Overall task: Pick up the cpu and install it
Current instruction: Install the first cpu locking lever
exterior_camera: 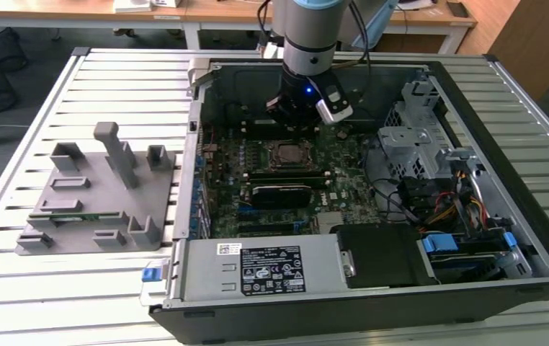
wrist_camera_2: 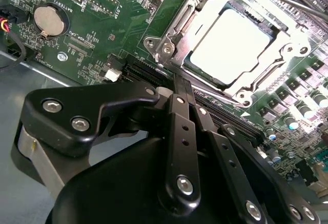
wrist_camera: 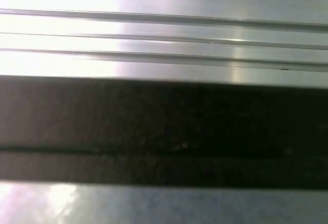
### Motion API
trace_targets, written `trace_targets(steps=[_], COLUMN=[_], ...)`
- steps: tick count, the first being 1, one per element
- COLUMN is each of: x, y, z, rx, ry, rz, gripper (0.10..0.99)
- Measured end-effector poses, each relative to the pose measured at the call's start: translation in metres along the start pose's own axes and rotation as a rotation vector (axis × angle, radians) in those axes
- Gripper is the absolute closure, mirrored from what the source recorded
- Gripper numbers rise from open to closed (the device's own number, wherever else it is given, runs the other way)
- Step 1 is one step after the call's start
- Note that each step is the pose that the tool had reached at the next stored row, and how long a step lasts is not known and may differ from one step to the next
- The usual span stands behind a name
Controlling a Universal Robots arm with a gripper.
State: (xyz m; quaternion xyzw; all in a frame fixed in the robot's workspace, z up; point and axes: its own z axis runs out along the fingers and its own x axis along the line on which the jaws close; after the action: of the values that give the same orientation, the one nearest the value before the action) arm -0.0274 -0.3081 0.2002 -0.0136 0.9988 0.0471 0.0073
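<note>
Lying beyond gripper (wrist_camera_2: 180, 83): socketed cpu (wrist_camera_2: 230, 47).

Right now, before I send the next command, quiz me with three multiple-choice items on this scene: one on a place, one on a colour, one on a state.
1. Where is the cpu?
A. On the grey holder block
B. Inside the socket frame on the motherboard
C. Between the gripper's fingers

2. What colour is the motherboard?
A. Green
B. Red
C. Blue

3. What state is the gripper in?
A. Shut on the cpu
B. Wide open
C. Shut, holding nothing

Answers:
1. B: in the second wrist view, the cpu lies flat inside the socket frame.
2. A: the motherboard is green around the socket.
3. C: the gripper has its fingers together with nothing between them, and the cpu sits apart from it.
</note>
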Motion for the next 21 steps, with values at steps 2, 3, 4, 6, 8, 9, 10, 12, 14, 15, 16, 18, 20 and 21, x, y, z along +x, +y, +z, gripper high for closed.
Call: trace_targets(steps=[2,3,4,6,8,9,10,12,14,15,16,18,20,21], x=[0.0,0.0,0.0,0.0,0.0,0.0,0.0,-0.0001,-0.0001,-0.0001,-0.0001,-0.0003,-0.0004,-0.0004], y=[0.0,-0.0001,-0.0001,-0.0002,-0.0004,-0.0005,-0.0006,-0.0006,-0.0006,-0.0006,-0.0006,-0.0004,0.0,0.0], z=[0.0001,0.0003,0.0006,0.0016,0.0026,0.0032,0.0038,0.0048,0.0049,0.0049,0.0046,0.0034,0.0021,0.0015], rx=[0.005,0.01,0.015,0.022,0.029,0.032,0.034,0.037,0.037,0.037,0.038,0.036,0.035,0.035], ry=[0.0001,0.0004,0.0006,0.0009,0.0015,0.0017,0.0017,0.0015,0.0014,0.0014,0.0014,0.0008,0.0001,0.0003], rz=[0.0,0.0,0.0,0.0,0.0,0.0,0.0,0.0,0.0,0.0,0.0,0.0,-0.001,-0.001], gripper=[0.98,0.98,0.98,0.98,0.98,0.98,0.98,0.98,0.98,0.98,0.98,0.98,0.98,0.98])
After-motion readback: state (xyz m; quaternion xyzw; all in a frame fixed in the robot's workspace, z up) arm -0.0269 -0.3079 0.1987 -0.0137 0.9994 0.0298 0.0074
